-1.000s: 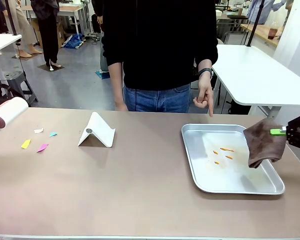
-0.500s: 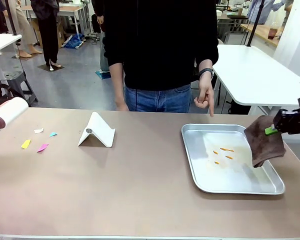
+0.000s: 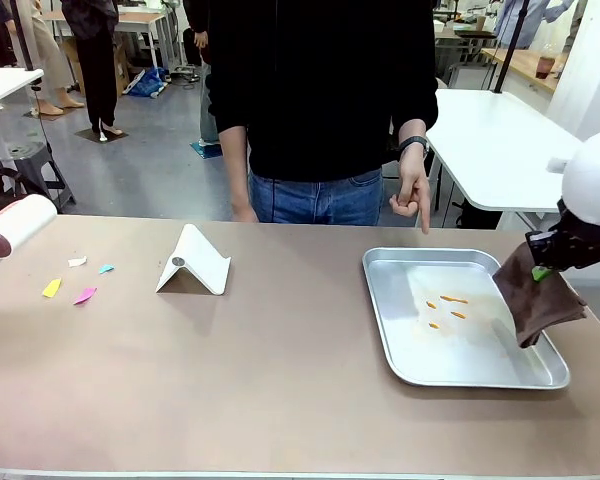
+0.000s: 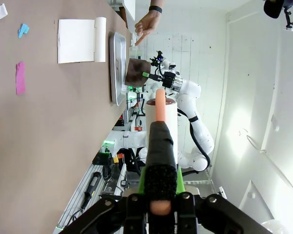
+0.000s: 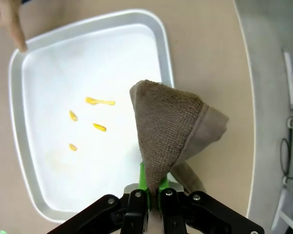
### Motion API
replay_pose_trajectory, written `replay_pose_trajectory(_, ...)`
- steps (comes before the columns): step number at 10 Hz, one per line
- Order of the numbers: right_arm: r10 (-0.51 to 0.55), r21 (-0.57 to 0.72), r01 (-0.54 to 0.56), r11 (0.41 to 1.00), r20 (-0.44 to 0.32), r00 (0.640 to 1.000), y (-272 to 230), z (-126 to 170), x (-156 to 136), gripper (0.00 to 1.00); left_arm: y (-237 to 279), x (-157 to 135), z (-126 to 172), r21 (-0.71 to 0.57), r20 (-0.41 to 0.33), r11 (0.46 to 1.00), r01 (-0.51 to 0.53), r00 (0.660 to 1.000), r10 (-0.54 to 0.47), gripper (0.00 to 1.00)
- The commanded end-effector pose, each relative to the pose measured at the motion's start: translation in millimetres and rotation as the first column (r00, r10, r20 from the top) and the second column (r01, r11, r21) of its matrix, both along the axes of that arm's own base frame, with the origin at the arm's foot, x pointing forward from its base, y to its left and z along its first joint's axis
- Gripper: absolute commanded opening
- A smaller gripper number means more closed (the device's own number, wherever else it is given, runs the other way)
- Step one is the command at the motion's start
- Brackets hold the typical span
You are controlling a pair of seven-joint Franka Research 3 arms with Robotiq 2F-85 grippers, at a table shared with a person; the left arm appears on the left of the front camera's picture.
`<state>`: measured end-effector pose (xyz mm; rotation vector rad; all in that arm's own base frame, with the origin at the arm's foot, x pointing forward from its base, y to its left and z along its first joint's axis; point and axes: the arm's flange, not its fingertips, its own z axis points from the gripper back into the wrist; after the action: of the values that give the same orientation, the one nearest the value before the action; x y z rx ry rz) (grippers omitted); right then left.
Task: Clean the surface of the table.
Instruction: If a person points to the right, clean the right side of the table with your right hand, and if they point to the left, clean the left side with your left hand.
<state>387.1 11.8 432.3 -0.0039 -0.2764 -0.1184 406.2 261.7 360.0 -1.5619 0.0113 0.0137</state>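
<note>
My right end effector (image 5: 150, 187) was clenched on a brown cloth (image 5: 168, 122), which it pinched at one corner so that the rest hung down in a loose fold. The cloth hung over the right rim of the metal tray (image 3: 380, 300), which lay on the right part of the counter (image 3: 280, 380). I could not tell if the cloth touched the tray. Inside the tray there were a few small orange smears (image 3: 450, 308), near its middle. The person's hand (image 3: 412, 195) pointed one finger down at the far edge of the tray. My left end effector (image 4: 160, 129) was closed around the handle of a lint roller (image 4: 162, 114) and held it above the left end of the counter. On that side lay some coloured paper scraps (image 3: 75, 280), and a white folded stand (image 3: 193, 262) stood just to the right of them, well apart from the tray. The taupe-brown counter stretched wide between me and the person.
</note>
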Motion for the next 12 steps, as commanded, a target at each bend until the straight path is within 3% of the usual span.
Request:
replay_pose_trajectory(1, 0.022, 0.014, -0.022, 1.000, -0.040, 0.999, 10.5, 3.7, 25.3, 0.07, 1.2, -4.9, 2.7, -0.005, 0.019, 1.000, 0.006, 1.000, -0.006, 0.00)
replay_pose_trajectory(6, -0.080, -0.031, 0.078, 0.996, -0.104, 0.991, 24.4, -27.6, 61.5, 0.07, 1.2, -4.9, 2.7, -0.005, 0.019, 1.000, 0.006, 1.000, -0.006, 0.00)
replay_pose_trajectory(9, -0.065, -0.023, 0.062, 0.998, -0.132, 0.989, 41.1, -45.5, 81.5, 0.07, 1.2, -4.9, 2.7, -0.005, 0.019, 1.000, 0.006, 1.000, -0.006, 0.00)
replay_pose_trajectory(12, -0.026, 0.086, 0.040, 0.995, -0.155, 0.988, 62.3, -61.2, 94.8, 0.07, 1.2, -4.9, 2.7, -0.005, 0.019, 1.000, 0.006, 1.000, -0.006, 0.00)
